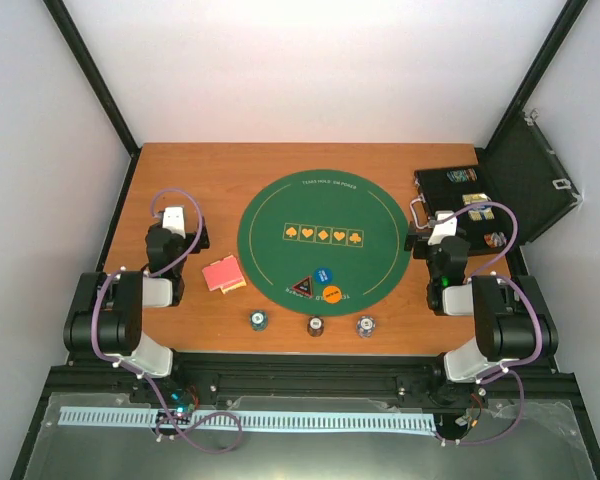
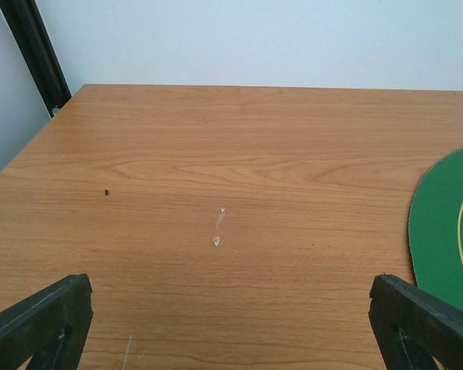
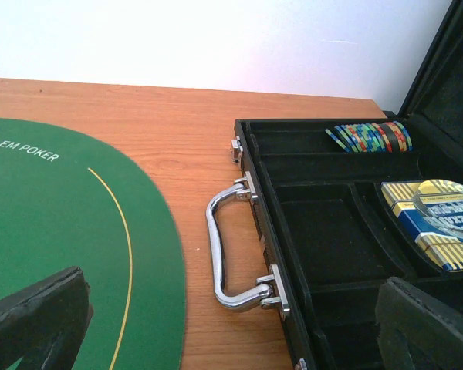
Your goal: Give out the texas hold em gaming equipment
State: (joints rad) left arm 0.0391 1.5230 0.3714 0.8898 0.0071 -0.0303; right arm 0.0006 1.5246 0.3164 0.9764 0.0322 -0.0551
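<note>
A pink-red stack of playing cards (image 1: 223,273) lies on the wood left of the green mat (image 1: 280,205). On the mat's near edge sit a black triangular button (image 1: 300,287), a blue round button (image 1: 322,274) and an orange round button (image 1: 332,294). Three small stacks of poker chips (image 1: 257,320) (image 1: 315,326) (image 1: 365,325) stand on the wood in front of the mat. More striped chips (image 3: 370,137) lie in the open case. My left gripper (image 1: 180,222) is open and empty over bare wood. My right gripper (image 1: 442,238) is open and empty beside the case handle (image 3: 225,250).
The black hinged case (image 1: 500,190) stands open at the right, lid up, holding a blue card box (image 3: 432,220). The mat's edge shows in the left wrist view (image 2: 447,231) and the right wrist view (image 3: 62,216). Black frame posts stand at the back corners.
</note>
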